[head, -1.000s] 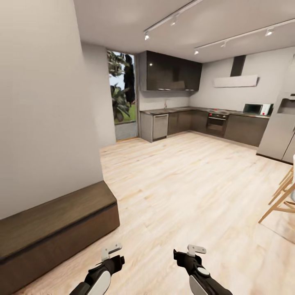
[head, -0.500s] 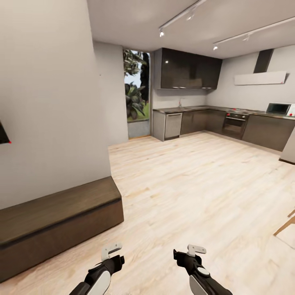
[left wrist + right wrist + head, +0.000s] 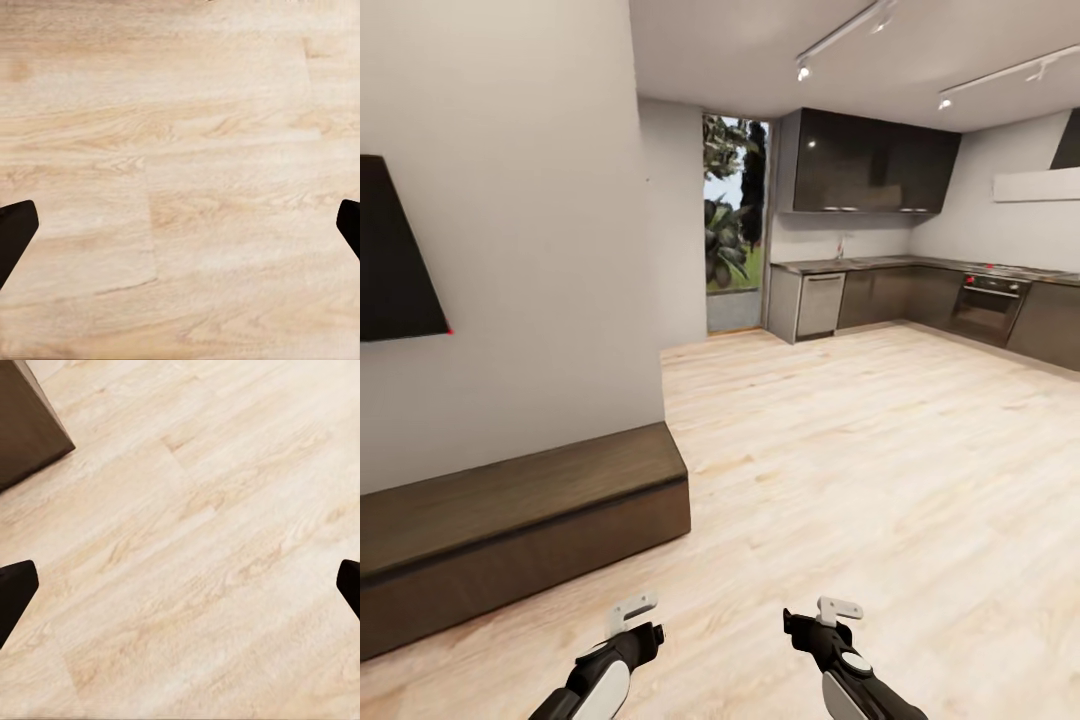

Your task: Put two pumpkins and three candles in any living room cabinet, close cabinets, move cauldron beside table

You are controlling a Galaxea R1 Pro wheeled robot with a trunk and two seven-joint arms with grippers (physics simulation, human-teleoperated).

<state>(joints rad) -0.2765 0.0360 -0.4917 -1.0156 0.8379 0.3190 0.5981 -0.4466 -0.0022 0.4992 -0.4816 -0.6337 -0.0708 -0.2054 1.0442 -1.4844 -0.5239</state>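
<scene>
The left gripper (image 3: 637, 618) and right gripper (image 3: 822, 618) hang low over the pale wood-plank floor (image 3: 860, 470), fingers spread wide with nothing between them — a carrying posture for travel, I judge; the long low dark-brown wooden cabinet (image 3: 520, 520) lies just ahead at the left, fronts shut, under a black wall-mounted screen (image 3: 395, 255); the dark kitchen cupboards (image 3: 865, 160) stand well beyond.

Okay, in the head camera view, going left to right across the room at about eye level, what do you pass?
Black wall screen → grey wall → tall window with plants outside → dishwasher → dark kitchen base cupboards → oven.
</scene>
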